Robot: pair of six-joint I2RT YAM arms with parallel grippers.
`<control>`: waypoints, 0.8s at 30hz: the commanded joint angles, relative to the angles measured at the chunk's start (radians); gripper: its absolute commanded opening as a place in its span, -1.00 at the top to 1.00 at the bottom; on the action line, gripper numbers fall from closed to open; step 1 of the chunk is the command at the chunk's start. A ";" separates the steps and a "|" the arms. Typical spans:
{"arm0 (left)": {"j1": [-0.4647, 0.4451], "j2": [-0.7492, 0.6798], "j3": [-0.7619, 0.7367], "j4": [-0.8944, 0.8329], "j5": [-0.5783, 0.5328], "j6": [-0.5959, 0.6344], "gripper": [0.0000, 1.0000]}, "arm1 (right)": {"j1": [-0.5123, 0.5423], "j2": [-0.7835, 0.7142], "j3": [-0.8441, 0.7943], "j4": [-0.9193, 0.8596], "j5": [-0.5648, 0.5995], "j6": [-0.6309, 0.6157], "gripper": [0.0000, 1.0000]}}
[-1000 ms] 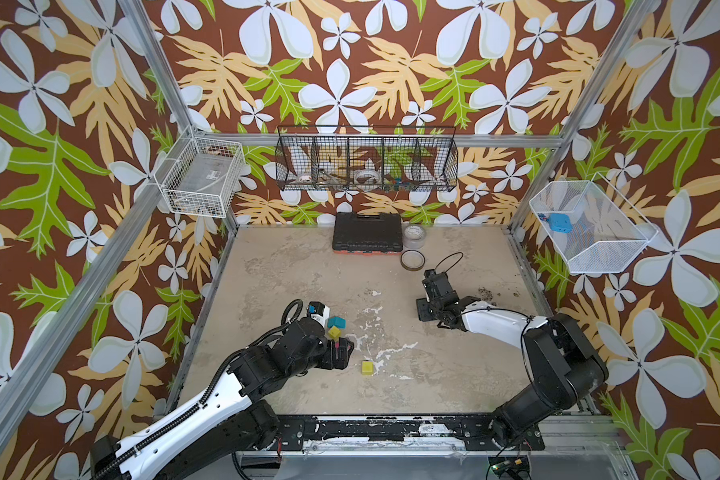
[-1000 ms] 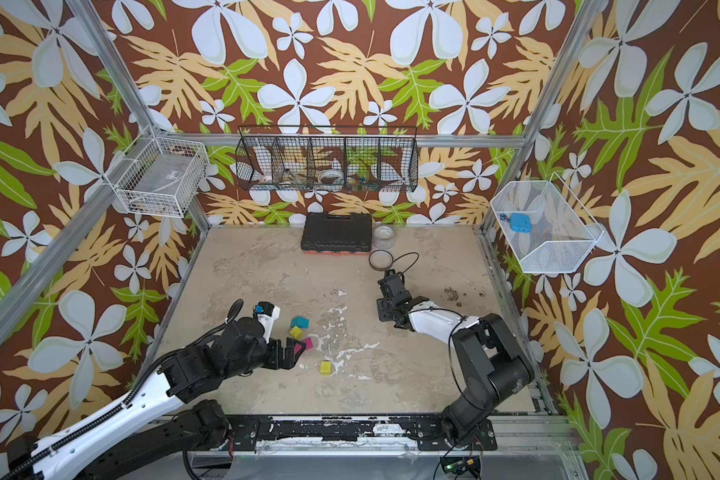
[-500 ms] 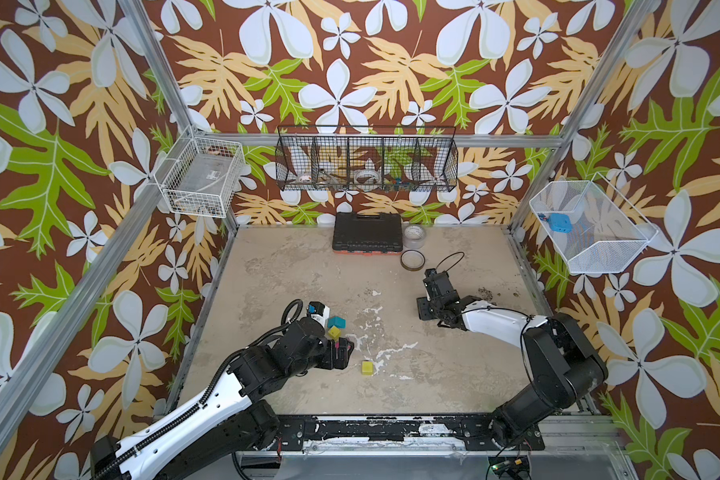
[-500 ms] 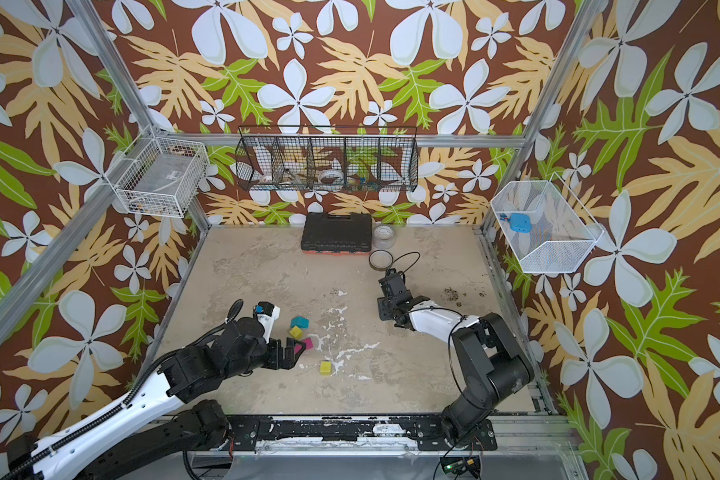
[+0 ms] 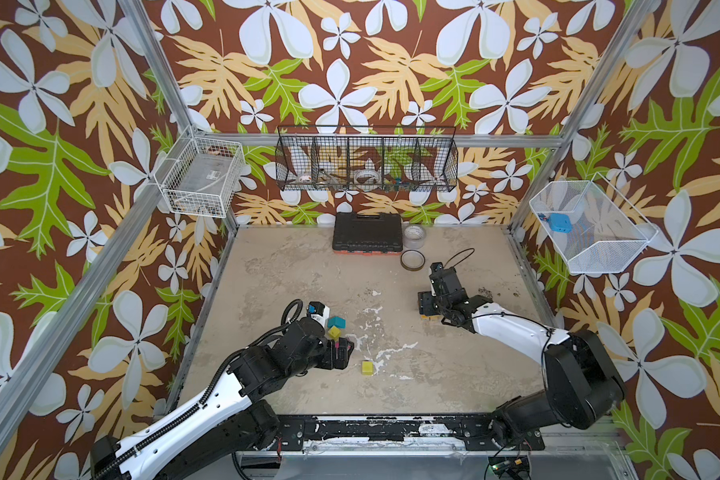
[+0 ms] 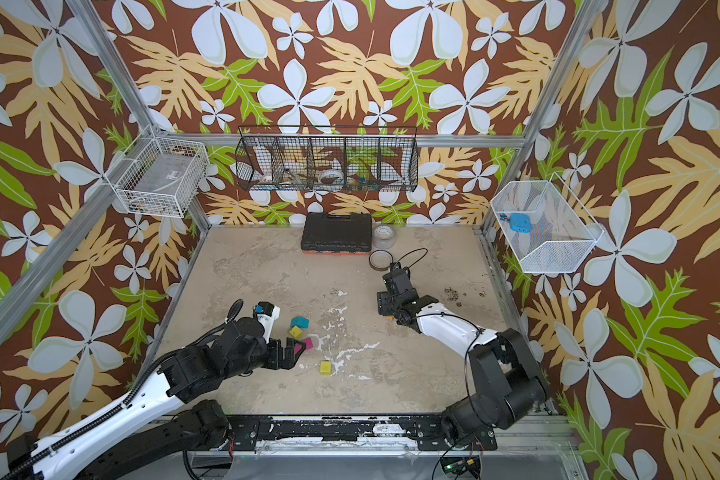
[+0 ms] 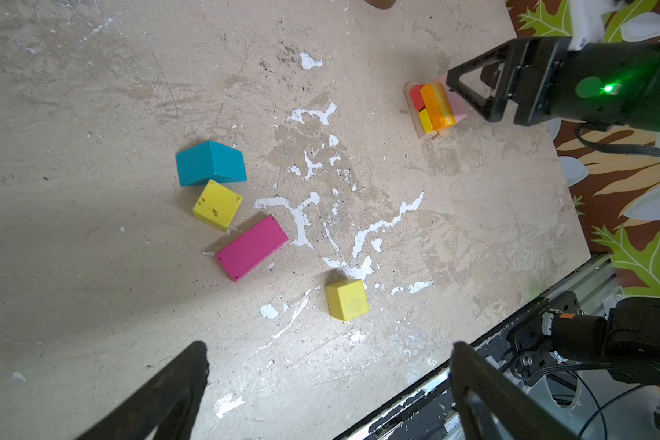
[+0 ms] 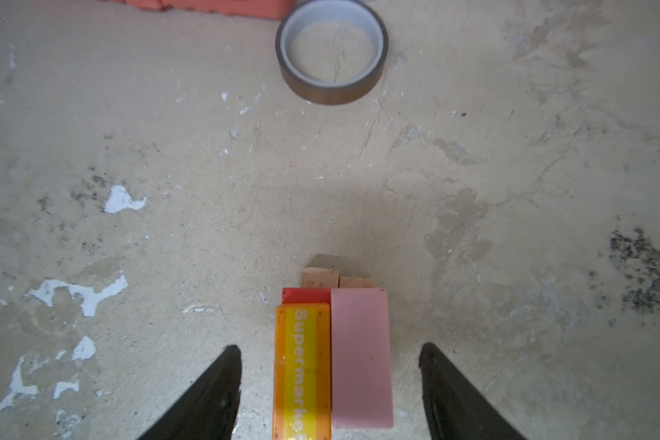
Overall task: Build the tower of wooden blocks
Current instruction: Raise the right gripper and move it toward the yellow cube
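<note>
Now the right claw [image 8: 329, 347], jaws apart with gaps either side, straddles the orange labelled block [image 8: 302, 373] and pale pink slab [image 8: 361, 354] atop the tan wooden planks [image 8: 321, 277], probably to avoid nudging the stack, while the wide-apart left claw [image 7: 329, 344] waits above the loose teal roof-shaped block [image 7: 210, 162] and magenta slab [image 7: 252, 247] on the desk [image 7: 92, 114]

Toward the table's [image 5: 308, 270] front-left you have four loose blocks: a teal roof-shaped block [image 7: 209, 163], a yellow-green cube [image 7: 217, 205] just beside it, a magenta slab [image 7: 252, 247] lying flat next to that, and a second yellow-green cube [image 7: 346, 299] apart, nearer the front edge. Right of the table's middle sits the started tower [image 7: 435, 114] — tan planks [image 8: 320, 278] underneath, an orange lettered block [image 8: 302, 373] over a red block [image 7: 416, 97] and a yellow block [image 7: 426, 121], a pink block [image 8: 361, 358] alongside.
</note>
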 commanded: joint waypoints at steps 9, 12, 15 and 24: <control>0.001 -0.024 0.000 0.017 -0.021 -0.009 -1.00 | 0.352 -0.446 -0.222 0.049 0.062 0.179 -0.57; 0.001 -0.024 0.002 0.015 -0.024 -0.009 -1.00 | 0.498 -0.483 -0.283 0.097 0.093 0.237 -0.55; 0.000 -0.033 0.002 0.016 -0.020 -0.009 -1.00 | 0.609 -0.448 -0.292 0.121 0.140 0.286 -0.52; 0.000 -0.020 0.000 0.016 -0.027 -0.009 -1.00 | 0.763 -0.292 -0.228 0.114 0.323 0.334 -0.54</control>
